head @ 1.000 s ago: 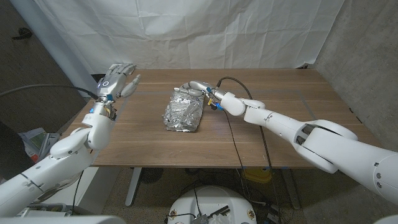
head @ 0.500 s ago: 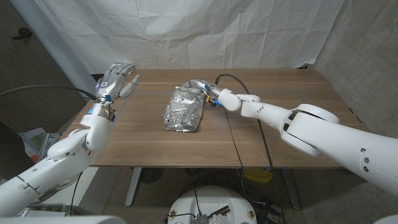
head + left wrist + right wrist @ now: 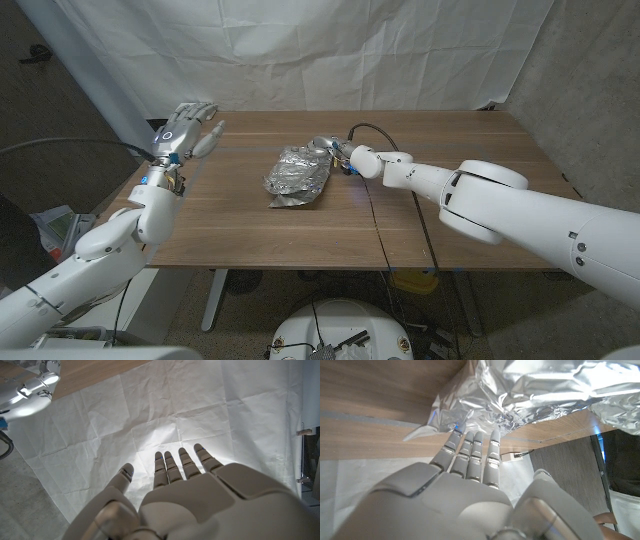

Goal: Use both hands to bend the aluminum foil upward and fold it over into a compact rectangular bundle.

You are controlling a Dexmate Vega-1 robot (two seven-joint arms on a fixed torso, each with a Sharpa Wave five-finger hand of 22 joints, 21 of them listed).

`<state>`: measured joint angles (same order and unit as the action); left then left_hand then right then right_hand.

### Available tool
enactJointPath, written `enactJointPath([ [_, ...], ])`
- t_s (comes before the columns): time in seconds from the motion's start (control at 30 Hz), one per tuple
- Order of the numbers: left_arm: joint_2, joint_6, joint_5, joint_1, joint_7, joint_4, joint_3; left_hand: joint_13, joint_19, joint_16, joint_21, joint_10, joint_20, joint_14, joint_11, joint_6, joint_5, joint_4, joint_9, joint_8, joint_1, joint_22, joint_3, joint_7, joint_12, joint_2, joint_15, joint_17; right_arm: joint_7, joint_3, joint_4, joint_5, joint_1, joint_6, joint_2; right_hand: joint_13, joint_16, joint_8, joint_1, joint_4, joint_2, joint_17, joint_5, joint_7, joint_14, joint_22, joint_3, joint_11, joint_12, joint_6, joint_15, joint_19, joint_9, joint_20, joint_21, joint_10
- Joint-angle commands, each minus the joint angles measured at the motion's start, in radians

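- Crumpled aluminum foil (image 3: 298, 174) lies mid-counter (image 3: 450, 225), nearer the far edge.
- Right robot hand (image 3: 335, 152) touches the foil's far right corner, fingers straight, gripping nothing.
- Left robot hand (image 3: 190, 125) hovers with fingers spread above the counter's left edge.

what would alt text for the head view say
Crumpled foil lies mid-table on a wooden table, with the right hand at its far right edge. The left hand is raised, fingers apart, over the table's left end, holding nothing; a white sheet hangs behind.

Foil (image 3: 297, 178) lies mid-table (image 3: 450, 230), right robot hand (image 3: 335, 152) just beside its far right corner.
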<state>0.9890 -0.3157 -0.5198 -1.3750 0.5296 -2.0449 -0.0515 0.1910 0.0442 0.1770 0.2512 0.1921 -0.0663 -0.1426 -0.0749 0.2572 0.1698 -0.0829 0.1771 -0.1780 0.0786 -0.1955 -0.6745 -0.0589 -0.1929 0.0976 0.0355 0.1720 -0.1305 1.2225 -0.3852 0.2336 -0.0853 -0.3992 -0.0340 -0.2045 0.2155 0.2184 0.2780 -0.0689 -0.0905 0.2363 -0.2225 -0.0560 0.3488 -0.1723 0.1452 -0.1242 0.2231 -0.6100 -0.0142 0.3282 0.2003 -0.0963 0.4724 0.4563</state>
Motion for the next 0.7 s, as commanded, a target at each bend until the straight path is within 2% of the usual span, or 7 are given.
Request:
enactJointPath([
  [0.03,-0.005,-0.011,-0.013,0.009,-0.015,-0.009,-0.006,0.001,-0.007,0.006,-0.003,-0.002,-0.004,0.002,-0.004,0.004,0.004,-0.004,0.0,-0.005,-0.007,-0.003,-0.003,-0.002,-0.01,0.004,0.023,0.004,0.021,0.051,0.017,-0.06,0.005,0.047,0.003,-0.003,0.008,0.006,-0.006,0.005,0.004,-0.001,-0.011,-0.002,0.008,-0.002,-0.001,0.0,0.005,-0.008,-0.002,0.005,-0.001,0.004,-0.007,0.012],
  [0.27,-0.007,-0.011,-0.016,0.014,-0.015,-0.007,-0.009,0.001,-0.007,0.005,-0.004,-0.006,-0.005,0.004,-0.004,0.003,0.005,-0.006,0.0,-0.005,-0.01,-0.003,-0.003,-0.003,-0.009,0.005,0.022,0.004,-0.005,0.047,0.013,-0.059,0.003,-0.014,-0.012,-0.003,0.007,0.004,-0.006,0.006,0.005,-0.003,-0.013,-0.001,0.009,-0.002,0.0,0.003,0.003,-0.005,-0.001,0.003,-0.001,0.005,-0.011,0.012],
  [0.7,-0.005,0.008,-0.01,0.04,-0.019,0.009,-0.027,0.001,-0.01,0.005,-0.006,-0.006,-0.006,0.005,-0.005,0.001,0.005,-0.007,0.0,-0.005,-0.013,-0.003,-0.003,-0.004,-0.009,0.005,0.023,0.003,-0.074,-0.014,-0.017,-0.044,-0.015,-0.224,-0.063,-0.003,0.004,-0.001,-0.003,0.011,0.005,-0.007,-0.017,0.004,0.006,-0.002,0.003,0.006,0.0,0.003,-0.001,0.002,-0.001,0.003,-0.018,0.01],
])
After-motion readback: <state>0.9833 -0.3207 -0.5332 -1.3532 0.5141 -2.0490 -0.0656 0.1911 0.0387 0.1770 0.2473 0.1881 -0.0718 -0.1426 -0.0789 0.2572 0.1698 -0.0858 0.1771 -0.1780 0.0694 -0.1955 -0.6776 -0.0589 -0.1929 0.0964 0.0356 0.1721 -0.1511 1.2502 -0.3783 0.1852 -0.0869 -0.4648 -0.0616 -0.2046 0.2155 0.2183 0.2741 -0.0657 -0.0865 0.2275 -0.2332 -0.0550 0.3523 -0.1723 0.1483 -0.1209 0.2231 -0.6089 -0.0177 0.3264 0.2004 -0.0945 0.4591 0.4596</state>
